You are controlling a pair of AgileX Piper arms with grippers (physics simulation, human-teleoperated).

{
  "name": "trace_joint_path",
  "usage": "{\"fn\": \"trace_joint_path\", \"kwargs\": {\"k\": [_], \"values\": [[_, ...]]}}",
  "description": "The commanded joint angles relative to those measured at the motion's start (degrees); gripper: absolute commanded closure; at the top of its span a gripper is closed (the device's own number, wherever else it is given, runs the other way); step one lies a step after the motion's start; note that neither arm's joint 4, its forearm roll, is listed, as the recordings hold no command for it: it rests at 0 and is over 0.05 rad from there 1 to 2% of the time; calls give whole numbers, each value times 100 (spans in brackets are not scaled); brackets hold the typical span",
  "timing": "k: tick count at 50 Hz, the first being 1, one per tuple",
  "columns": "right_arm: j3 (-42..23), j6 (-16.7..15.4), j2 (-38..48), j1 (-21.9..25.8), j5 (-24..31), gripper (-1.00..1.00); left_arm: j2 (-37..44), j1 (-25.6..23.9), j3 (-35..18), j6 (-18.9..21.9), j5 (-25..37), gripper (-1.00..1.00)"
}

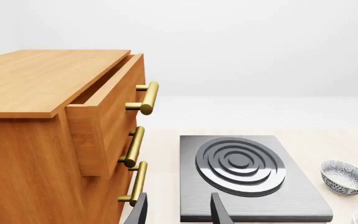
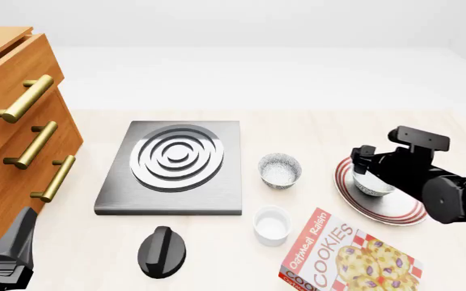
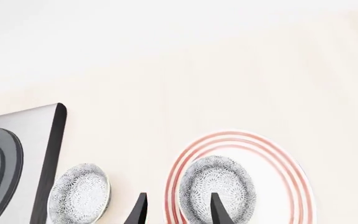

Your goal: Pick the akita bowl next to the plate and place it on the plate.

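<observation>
Akita bowl (image 2: 371, 183) sits on the plate (image 2: 403, 213) at right, the right gripper (image 3: 175, 210) above it, fingers spread; its look-alike bowl (image 2: 280, 170) stands just left of the plate

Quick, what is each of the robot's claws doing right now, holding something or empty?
Left gripper: open, holding nothing.
Right gripper: open above the akita bowl sitting on the plate, not holding it.
</observation>
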Motion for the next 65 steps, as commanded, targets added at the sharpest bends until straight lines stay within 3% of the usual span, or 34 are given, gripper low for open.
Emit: {"fn": "trace_joint_path", "kwargs": {"k": [1,28,38,42,65], "values": [[-5,33,-37,193,3,-100,0,0,0,0,0,-100],[259,4,-396,1046,-109,-100,0,0,0,0,0,-100],[434,-176,-995,1769,13,-100,0,0,0,0,0,-100],[459,-164,-1028,1834,15,-100,0,0,0,0,0,-100],[732,-95,-1877,3264,250,-100,0,0,0,0,0,-100]]}}
